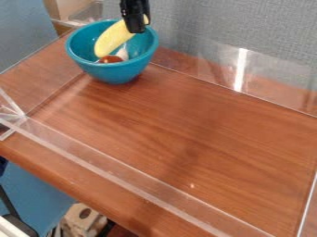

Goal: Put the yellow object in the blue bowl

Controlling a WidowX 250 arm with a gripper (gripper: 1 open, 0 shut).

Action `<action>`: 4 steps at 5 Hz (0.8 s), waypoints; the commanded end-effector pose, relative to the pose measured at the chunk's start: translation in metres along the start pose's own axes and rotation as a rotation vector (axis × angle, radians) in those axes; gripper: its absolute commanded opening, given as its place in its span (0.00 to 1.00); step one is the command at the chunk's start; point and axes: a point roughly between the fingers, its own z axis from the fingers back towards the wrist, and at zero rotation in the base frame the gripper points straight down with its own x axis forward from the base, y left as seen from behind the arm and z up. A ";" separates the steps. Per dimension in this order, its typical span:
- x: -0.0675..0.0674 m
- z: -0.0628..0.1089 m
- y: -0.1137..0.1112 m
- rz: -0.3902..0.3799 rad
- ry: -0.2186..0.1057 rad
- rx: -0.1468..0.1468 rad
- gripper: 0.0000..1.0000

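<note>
**Yellow Object at Blue Bowl**

The yellow object is positioned over the blue bowl, tilted, its lower left end within the rim. A red-and-white item is contained in the bowl. The gripper is located at the object's upper right end; its jaws are closed on the object.
</note>
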 end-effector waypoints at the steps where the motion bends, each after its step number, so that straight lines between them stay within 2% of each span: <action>1: 0.022 0.031 0.002 0.047 -0.001 -0.058 0.00; 2: 0.041 0.044 0.005 0.085 -0.002 -0.064 0.00; 4: 0.028 0.051 0.000 0.277 -0.001 -0.090 0.00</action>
